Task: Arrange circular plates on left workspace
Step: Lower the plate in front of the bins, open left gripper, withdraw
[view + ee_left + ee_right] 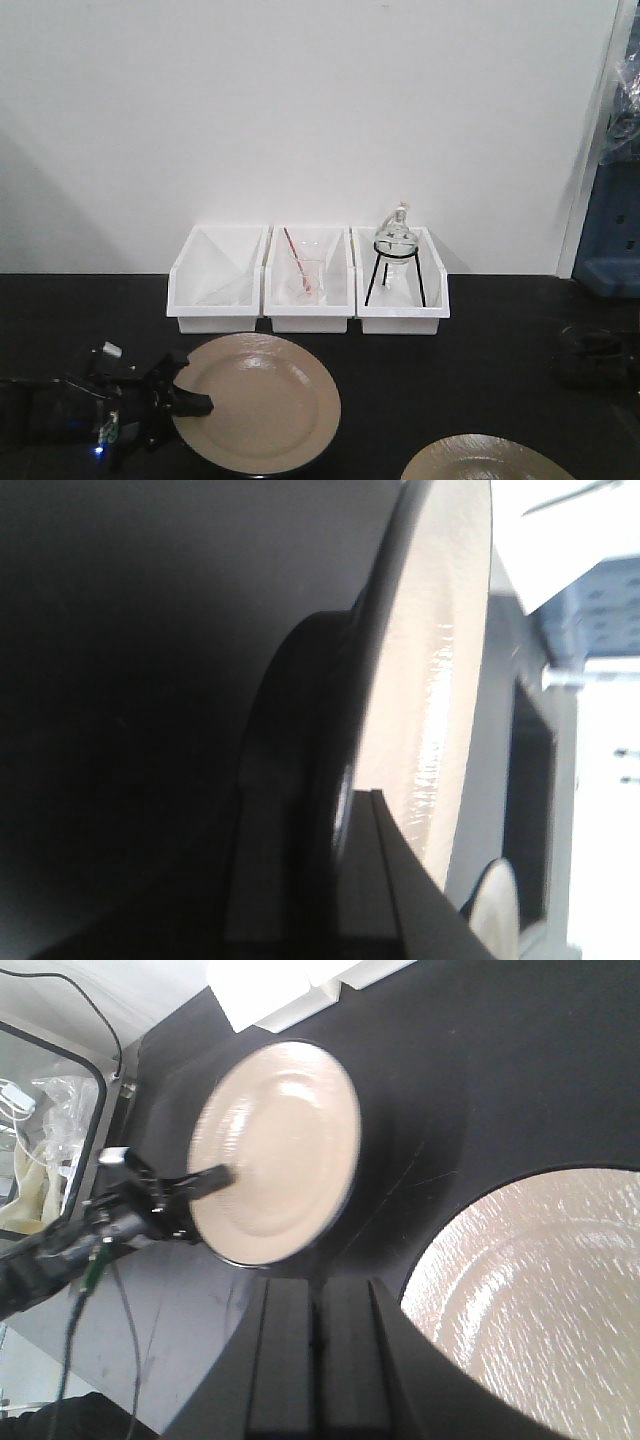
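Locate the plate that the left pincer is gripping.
Front view: the plate is lower left of centre, just in front of the left white bin and middle white bin, with the left pincer clamped on its left rim.

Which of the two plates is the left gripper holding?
The plate nearest the white bins: the left gripper pinches its rim. The other plate, lower right, lies free.

Two glossy tan round plates with dark rims are sitting face up on the matte black bench (400, 340). The left plate (265, 405) is being pinched at its left rim by the left gripper (188, 387). The right plate (490, 460) is lying well apart, partly out of view.
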